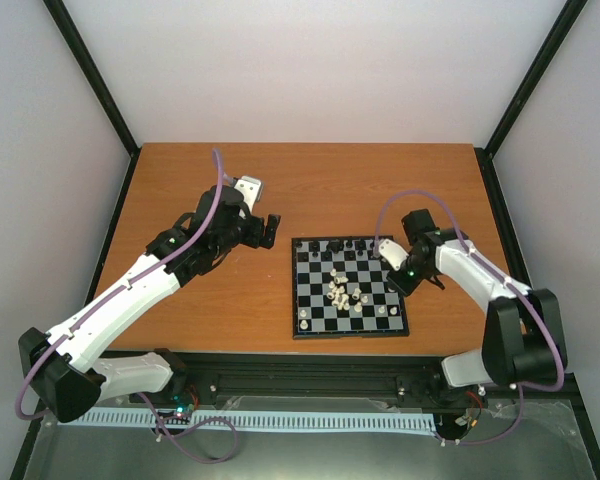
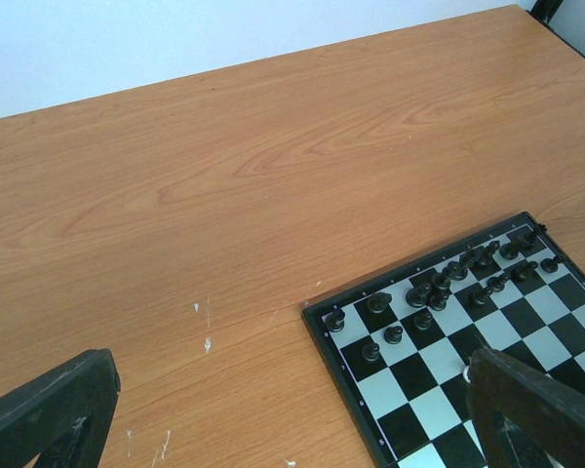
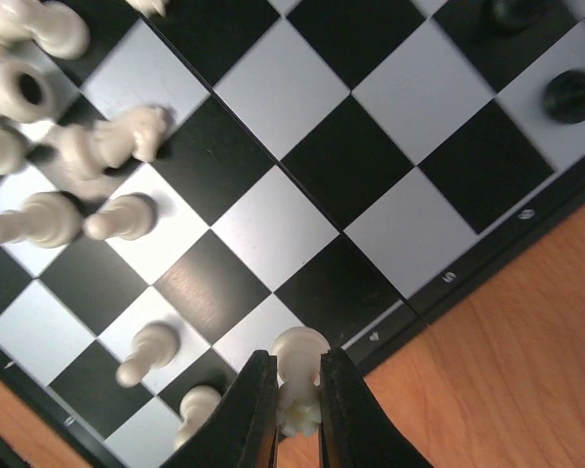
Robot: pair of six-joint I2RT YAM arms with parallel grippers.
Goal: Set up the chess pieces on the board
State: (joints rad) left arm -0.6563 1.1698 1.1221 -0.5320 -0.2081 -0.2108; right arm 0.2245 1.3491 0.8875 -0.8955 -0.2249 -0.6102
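Chess pieces (image 1: 342,292) only partly sorted. Nearest the arm bases, along the near ranks of the board (image 1: 350,334): a few cream ones upright, wide gaps between. Farther in, mid-board: a loose heap of cream ones, several on their sides and touching. At the right border, roughly level with that heap: right gripper (image 3: 297,375) pinched almost shut on a single cream piece (image 3: 299,349), round base poking out past the fingertips, border strip and bare table (image 2: 224,195) just beside. Cannot tell whether lifted or seated on its square. Beyond, on the far ranks: black pieces (image 2: 448,283) upright, crowded, not all squared up. Farthest out, off the far-left corner of the board and over bare wood: left gripper (image 1: 270,230) spread fully wide, nothing between the fingers, touching nothing. Step in hand, by judgement: ferrying one cream piece out of the clutter to a home square. Needed next, probably: a straight lift clear of neighbours, a short carry toward a vacant near-rank square, then a gentle upright set-down before release. Narrow margin, given such tiny pieces and toppled ones close by. Most of the cream side not yet placed.
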